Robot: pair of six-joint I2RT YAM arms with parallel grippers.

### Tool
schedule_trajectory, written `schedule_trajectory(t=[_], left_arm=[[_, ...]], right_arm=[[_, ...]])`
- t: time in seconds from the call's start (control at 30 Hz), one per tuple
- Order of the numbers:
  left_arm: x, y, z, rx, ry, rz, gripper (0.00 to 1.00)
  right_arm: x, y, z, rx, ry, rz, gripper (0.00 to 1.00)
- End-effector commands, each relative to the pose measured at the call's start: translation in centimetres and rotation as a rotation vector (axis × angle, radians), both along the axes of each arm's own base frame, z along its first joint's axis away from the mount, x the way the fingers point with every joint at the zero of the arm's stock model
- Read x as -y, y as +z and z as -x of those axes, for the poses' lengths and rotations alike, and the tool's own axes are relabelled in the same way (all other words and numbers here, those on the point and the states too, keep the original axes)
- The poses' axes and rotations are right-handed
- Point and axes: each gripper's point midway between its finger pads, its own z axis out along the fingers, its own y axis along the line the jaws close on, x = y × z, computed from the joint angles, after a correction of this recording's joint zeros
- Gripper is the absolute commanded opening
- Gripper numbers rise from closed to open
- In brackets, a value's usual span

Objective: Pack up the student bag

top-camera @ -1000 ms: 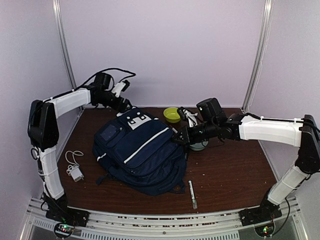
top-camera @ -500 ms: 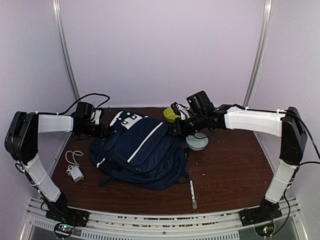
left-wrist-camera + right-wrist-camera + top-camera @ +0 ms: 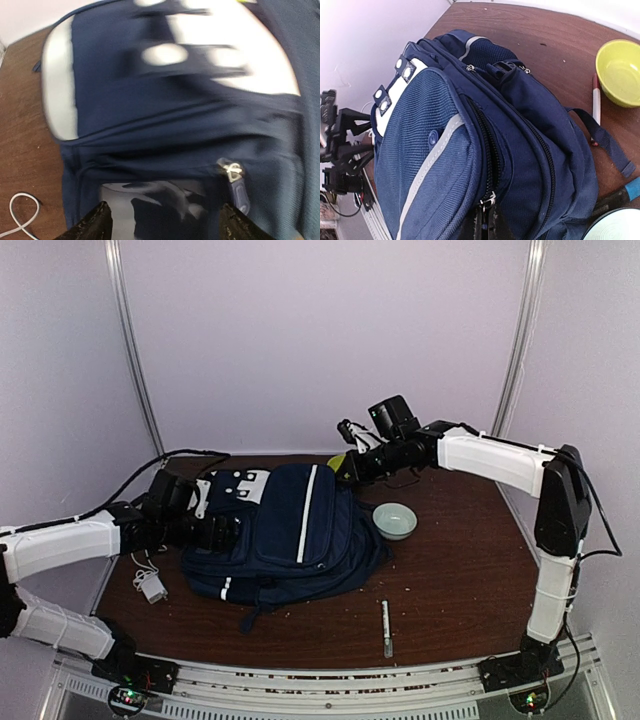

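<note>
Student bag (image 3: 290,540) soft, floppy, probably light; we'd take seams or zipper tabs. Right gripper (image 3: 486,222) pinched shut on bag at zipper pull (image 3: 488,200) by its fingertips. Left gripper (image 3: 167,226) spread wide, fabric directly beneath.

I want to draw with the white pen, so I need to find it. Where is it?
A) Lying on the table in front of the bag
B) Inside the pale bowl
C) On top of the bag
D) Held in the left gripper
A: the white pen lies alone on the brown table, on the side of the student bag nearer the arms' bases, and it touches nothing else.
</note>
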Motion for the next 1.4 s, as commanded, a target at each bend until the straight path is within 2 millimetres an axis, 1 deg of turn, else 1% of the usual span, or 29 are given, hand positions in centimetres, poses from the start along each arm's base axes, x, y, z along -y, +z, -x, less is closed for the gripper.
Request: schedule_trajectory(t=[0.0,0.1,0.13,0.2,0.27,0.33,0.37,0.43,0.47,0.53,0.57,0.63,0.7,0.77,0.87,0.97,1.03,1.07,1.13,1.2,1.27,1.37], left_arm=[[5.9,8.0,4.6,0.172,-0.312,-0.020,0.76],[8.4,11.8,7.8,0.311,-0.531,-0.080,0.76],[9.5,12.7,8.9,0.337,-0.619,-0.081,0.77],[11.1,14.3,10.3,0.382,-0.753,-0.072,0.81],[11.9,15.6,9.6,0.434,-0.779,-0.095,0.85],[12.5,17.1,8.1,0.491,-0.788,-0.112,0.89],[12.9,18.0,7.5,0.496,-0.811,-0.076,0.90],[13.4,19.2,5.5,0.451,-0.859,0.048,0.90],[13.3,19.6,4.1,0.421,-0.868,0.104,0.89],[13.3,19.0,1.4,0.366,-0.895,0.125,0.86],[13.8,19.3,0.6,0.371,-0.939,0.104,0.86],[15.1,17.6,-0.2,0.396,-1.060,0.036,0.89],[16.0,17.0,-1.4,0.457,-1.127,-0.019,0.95],[16.7,16.9,-3.1,0.494,-1.152,-0.046,0.97],[17.2,16.4,-5.0,0.476,-1.237,0.034,0.98],[17.9,15.1,-6.7,0.360,-1.293,0.157,0.98],[18.8,14.6,-6.7,0.304,-1.354,0.227,0.98],[19.2,14.8,-6.6,0.300,-1.377,0.253,0.98],[19.3,13.3,-6.6,0.259,-1.397,0.290,0.98],[19.2,12.2,-5.8,0.240,-1.428,0.325,0.98],[19.2,11.8,-5.3,0.224,-1.448,0.357,0.95],[19.5,11.7,-4.8,0.213,-1.465,0.414,0.89]], right_arm=[[-3.2,8.6,2.1,0.231,0.214,-0.147,0.00],[-3.1,9.2,2.5,0.272,0.261,-0.127,0.00],[-3.2,9.4,2.7,0.280,0.279,-0.127,0.00],[-3.4,10.1,3.1,0.303,0.315,-0.137,0.00],[-3.5,11.1,3.6,0.330,0.349,-0.152,0.00],[-3.7,12.0,4.0,0.358,0.383,-0.163,0.00],[-3.7,12.4,4.2,0.367,0.399,-0.166,0.00],[-3.8,12.8,4.6,0.380,0.432,-0.177,0.00],[-3.8,12.8,4.9,0.378,0.444,-0.183,0.00],[-3.9,12.7,5.1,0.376,0.461,-0.192,0.00],[-4.0,12.5,5.1,0.375,0.466,-0.194,0.00],[-4.0,12.1,5.0,0.373,0.466,-0.189,0.00],[-4.1,12.0,4.7,0.376,0.455,-0.184,0.00],[-4.2,11.8,4.5,0.371,0.453,-0.183,0.00],[-4.4,11.6,4.5,0.361,0.461,-0.186,0.00],[-4.5,11.6,4.5,0.356,0.465,-0.192,0.00],[-4.6,11.6,4.5,0.353,0.466,-0.199,0.00],[-4.7,11.6,4.4,0.351,0.465,-0.199,0.00],[-4.6,11.6,4.2,0.352,0.453,-0.197,0.00],[-4.6,11.5,3.9,0.348,0.447,-0.197,0.00],[-4.5,11.2,3.6,0.342,0.440,-0.193,0.00],[-4.5,10.9,3.3,0.335,0.430,-0.188,0.00]])
